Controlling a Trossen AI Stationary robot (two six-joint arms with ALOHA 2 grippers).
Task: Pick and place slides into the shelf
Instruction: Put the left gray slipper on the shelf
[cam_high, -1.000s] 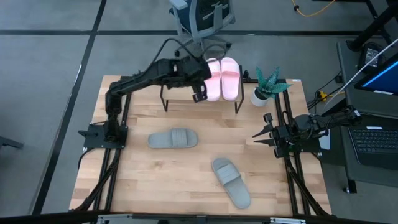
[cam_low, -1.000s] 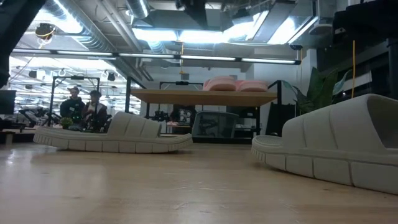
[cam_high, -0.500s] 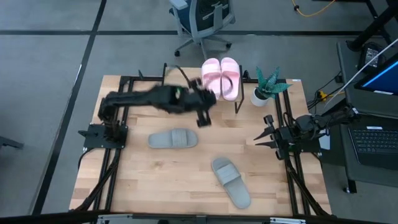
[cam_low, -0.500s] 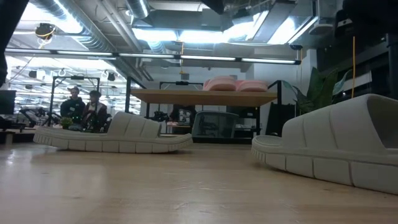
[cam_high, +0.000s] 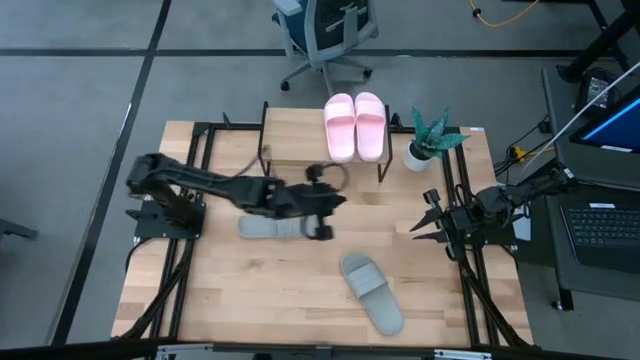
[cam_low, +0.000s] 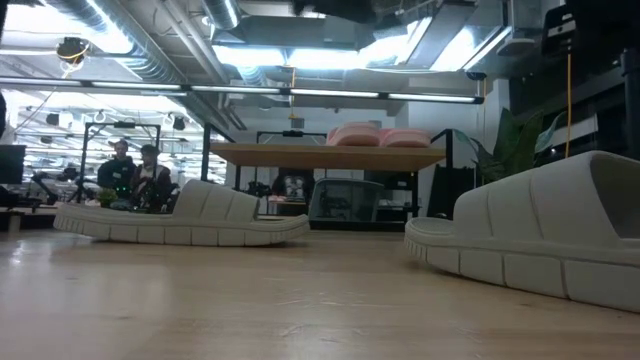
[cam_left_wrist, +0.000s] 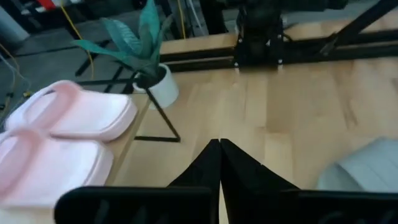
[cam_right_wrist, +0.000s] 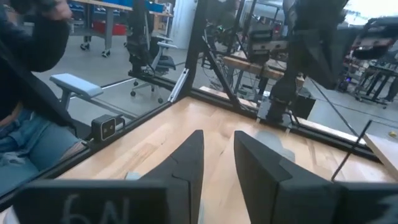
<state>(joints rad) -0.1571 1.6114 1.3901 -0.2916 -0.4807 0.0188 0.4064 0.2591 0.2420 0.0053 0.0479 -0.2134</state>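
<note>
Two pale pink slides (cam_high: 355, 126) lie side by side, soles down, on the right end of the shelf's wooden top board (cam_high: 293, 138); the low view shows these pink slides (cam_low: 377, 136) on that shelf (cam_low: 327, 155) too. One grey-green slide (cam_high: 262, 227) lies on the table left of centre, partly under my left arm. A second grey-green slide (cam_high: 372, 292) lies nearer the front. My left gripper (cam_high: 336, 203) is shut and empty, above the first grey slide's right end, pointing toward the table's right; the left wrist view shows this gripper (cam_left_wrist: 219, 163) with its fingertips together. My right gripper (cam_high: 424, 222) waits open at the right edge.
A potted plant (cam_high: 428, 140) in a white pot stands right of the shelf. Black frame rails (cam_high: 190, 250) run along both table sides. Bare wood lies between the two grey slides. The left half of the shelf board is bare. Two people (cam_low: 133, 175) sit far behind the table.
My left gripper has swung away from the pink slides on the shelf, toward the table's near edge and downward, and now stands over the left grey slide. It has stayed shut. The pink slides have stayed on the shelf.
</note>
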